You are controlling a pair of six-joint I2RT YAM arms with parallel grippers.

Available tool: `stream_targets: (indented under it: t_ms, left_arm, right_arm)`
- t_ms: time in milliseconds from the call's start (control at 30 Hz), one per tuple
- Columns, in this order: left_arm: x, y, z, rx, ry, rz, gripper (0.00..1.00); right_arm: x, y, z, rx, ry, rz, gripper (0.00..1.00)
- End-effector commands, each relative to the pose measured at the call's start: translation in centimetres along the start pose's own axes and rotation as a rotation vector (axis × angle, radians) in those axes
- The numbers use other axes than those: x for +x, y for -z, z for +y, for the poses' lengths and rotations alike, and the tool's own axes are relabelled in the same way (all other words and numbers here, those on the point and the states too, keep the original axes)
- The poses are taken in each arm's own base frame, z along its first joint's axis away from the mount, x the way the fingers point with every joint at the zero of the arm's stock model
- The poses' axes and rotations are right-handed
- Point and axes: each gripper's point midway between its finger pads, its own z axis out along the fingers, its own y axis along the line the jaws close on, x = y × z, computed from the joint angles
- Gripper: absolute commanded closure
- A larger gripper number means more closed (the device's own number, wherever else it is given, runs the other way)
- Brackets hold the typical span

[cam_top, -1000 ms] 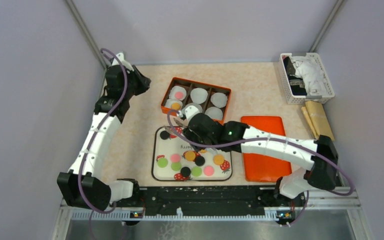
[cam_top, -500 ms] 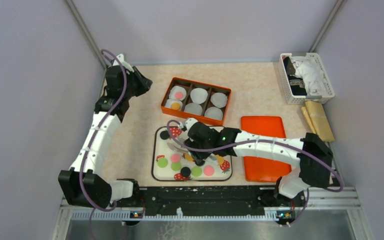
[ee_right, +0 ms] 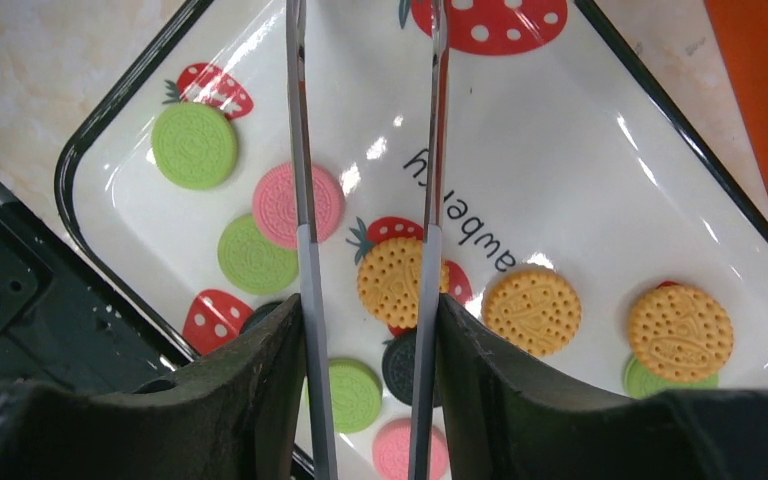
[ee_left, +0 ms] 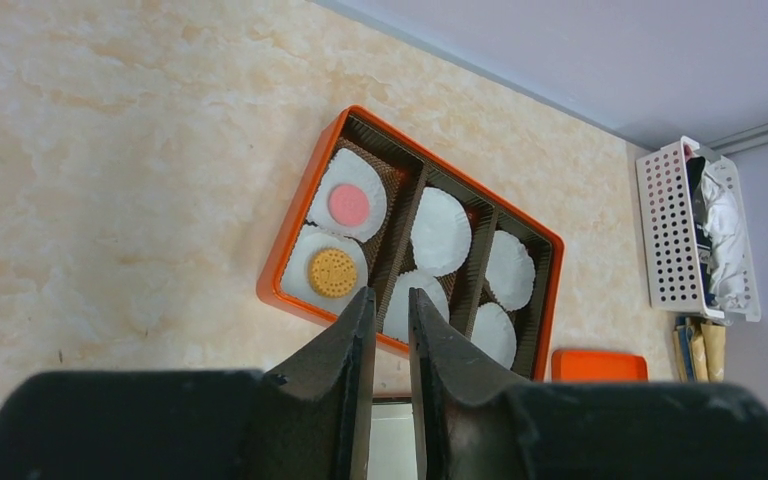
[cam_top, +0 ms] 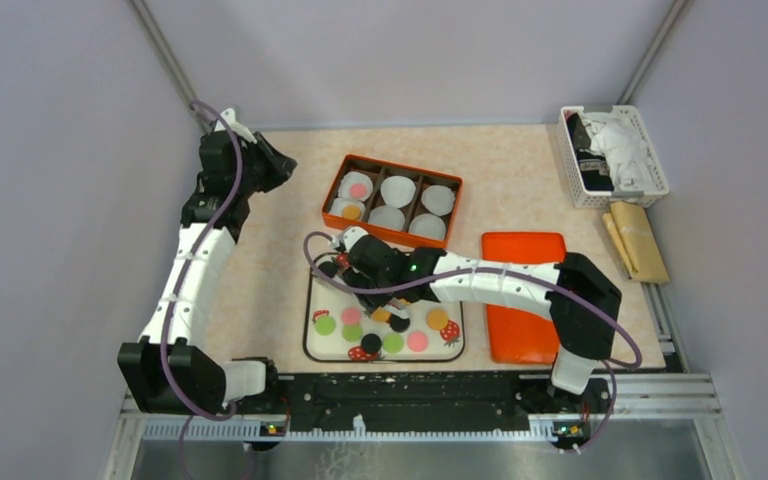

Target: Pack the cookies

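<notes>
Several cookies lie on the strawberry-print tray: green, pink, orange and black ones. My right gripper hovers over the tray, shut on metal tongs whose two blades stand apart. An orange cookie lies below, between the blades; their tips are out of frame. The orange box holds white paper cups, with a pink cookie and an orange one in the two left cups. My left gripper hangs at the back left, slightly open and empty.
An orange lid lies flat just right of the tray. A white basket with cloth stands at the back right corner. Tan rolled sheets lie near it. Walls close in on three sides.
The right arm swung from the box's front edge down and left over the tray, carrying the tongs. The left arm shifted slightly left.
</notes>
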Motion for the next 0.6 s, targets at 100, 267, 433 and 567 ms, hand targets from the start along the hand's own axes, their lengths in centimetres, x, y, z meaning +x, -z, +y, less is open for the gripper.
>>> stream_targets:
  t_ms: [100, 267, 433, 567]
  left_arm:
    - [-1.3, 0.9, -0.4, 0.039, -0.001, -0.045, 0.76]
    - [-1.1, 0.9, -0.2, 0.045, 0.006, -0.037, 0.76]
    - [-1.4, 1.0, -0.2, 0.048, 0.006, -0.047, 0.77]
    - [-1.4, 0.9, -0.2, 0.048, 0.005, -0.047, 0.76]
  right_arm:
    - [-3.5, -0.6, 0.2, 0.027, 0.006, -0.076, 0.58]
    - [-5.2, 1.3, -0.7, 0.072, 0.01, -0.128, 0.71]
    - [-8.1, 5.6, -2.2, 0.137, 0.005, -0.218, 0.75]
    - [-10.2, 9.3, -4.3, 0.227, 0.003, -0.299, 0.75]
